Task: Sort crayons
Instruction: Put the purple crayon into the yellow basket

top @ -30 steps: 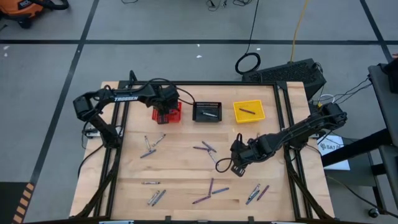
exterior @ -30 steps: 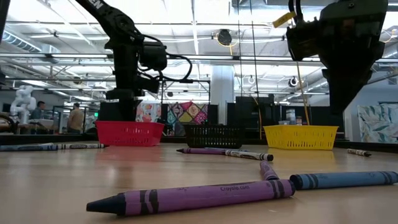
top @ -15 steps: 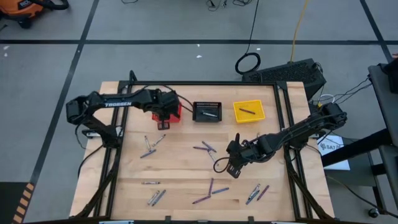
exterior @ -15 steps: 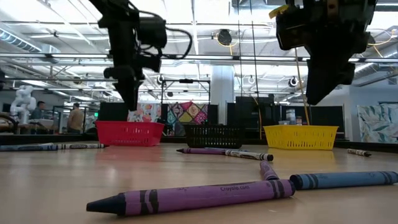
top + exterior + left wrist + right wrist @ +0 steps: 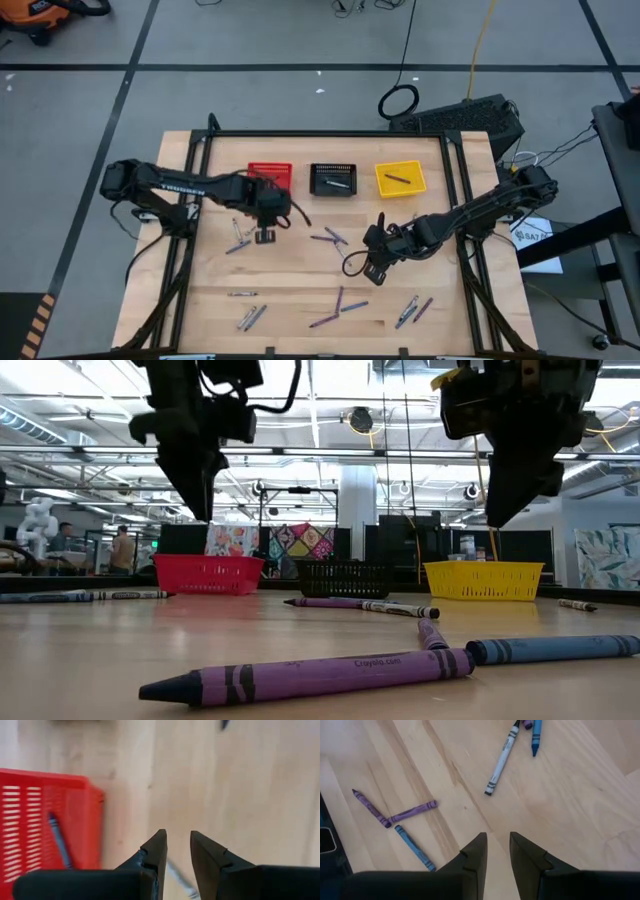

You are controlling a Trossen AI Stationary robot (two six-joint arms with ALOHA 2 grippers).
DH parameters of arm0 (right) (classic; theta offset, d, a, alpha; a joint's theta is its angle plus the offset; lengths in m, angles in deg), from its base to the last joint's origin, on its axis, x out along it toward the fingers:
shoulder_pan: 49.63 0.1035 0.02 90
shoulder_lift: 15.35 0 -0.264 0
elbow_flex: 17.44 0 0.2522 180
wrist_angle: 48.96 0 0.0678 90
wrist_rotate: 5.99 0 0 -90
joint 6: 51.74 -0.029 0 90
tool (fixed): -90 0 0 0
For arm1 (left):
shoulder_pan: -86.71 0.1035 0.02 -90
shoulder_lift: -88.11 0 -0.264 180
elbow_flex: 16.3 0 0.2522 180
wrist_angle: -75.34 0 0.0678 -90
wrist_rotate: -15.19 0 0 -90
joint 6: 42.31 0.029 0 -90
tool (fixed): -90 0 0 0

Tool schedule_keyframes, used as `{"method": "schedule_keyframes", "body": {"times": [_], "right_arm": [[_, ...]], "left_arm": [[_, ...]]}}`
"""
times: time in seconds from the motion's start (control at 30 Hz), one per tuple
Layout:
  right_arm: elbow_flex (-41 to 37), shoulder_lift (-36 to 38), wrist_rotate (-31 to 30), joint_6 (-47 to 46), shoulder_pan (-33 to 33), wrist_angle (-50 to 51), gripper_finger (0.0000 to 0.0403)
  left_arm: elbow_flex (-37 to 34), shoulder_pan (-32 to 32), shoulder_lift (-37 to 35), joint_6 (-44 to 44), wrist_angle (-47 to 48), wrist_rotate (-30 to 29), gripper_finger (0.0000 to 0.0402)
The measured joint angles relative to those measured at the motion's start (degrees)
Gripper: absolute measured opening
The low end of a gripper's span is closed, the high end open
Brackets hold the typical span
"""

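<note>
Several crayons lie flat on the wooden table: a group (image 5: 240, 233) at the left, one (image 5: 330, 238) mid-table, and others (image 5: 340, 305) near the front edge. My left gripper (image 5: 265, 236) hangs above the table just right of the left group, its fingers (image 5: 177, 845) a narrow gap apart and empty. A grey crayon (image 5: 179, 876) lies below it. My right gripper (image 5: 365, 265) hovers mid-table, right of centre, narrowly open and empty (image 5: 498, 847), above purple (image 5: 412, 811) and blue crayons (image 5: 415, 849). The red basket (image 5: 30, 830) holds a blue crayon (image 5: 60, 840).
The red (image 5: 270, 174), black (image 5: 333, 180) and yellow baskets (image 5: 400, 179) stand in a row at the far side; the black and yellow ones each hold a crayon. More crayons lie at the front right (image 5: 412, 310) and front left (image 5: 248, 316). A black frame (image 5: 190, 200) borders the table.
My left gripper has left the spot above the red basket and gone toward the table's near edge, to above the crayons at the left. My right gripper has shifted a little toward the table's left. No crayon on the table has moved.
</note>
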Motion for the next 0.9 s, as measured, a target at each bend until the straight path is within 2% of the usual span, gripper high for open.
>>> {"method": "schedule_keyframes", "body": {"times": [0.33, 0.57, 0.63, 0.77, 0.9], "right_arm": [[0.0, 0.0, -0.1, 3.0, -1.6, 0.0, 0.007], [0.0, 0.0, -1.2, 5.3, -2.1, -1.8, 0.007], [0.0, 0.0, -1.1, 9.0, -2.1, -4.6, 0.007], [0.0, 0.0, -0.9, 22.7, -1.6, -11.0, 0.007], [0.0, 0.0, 4.6, 35.2, -1.6, -16.0, 0.007]], "left_arm": [[0.0, -8.6, 0.0, -13.6, -9.6, -0.2, 0.0082], [0.0, -12.4, 0.0, -15.4, -10.5, -0.4, 0.0082], [0.0, -13.2, 0.0, -15.4, -10.5, -0.4, 0.0082], [0.0, -14.3, 0.0, -15.4, -10.5, -0.4, 0.0082], [0.0, -14.4, 0.0, -15.4, -10.2, -0.4, 0.0082]]}}
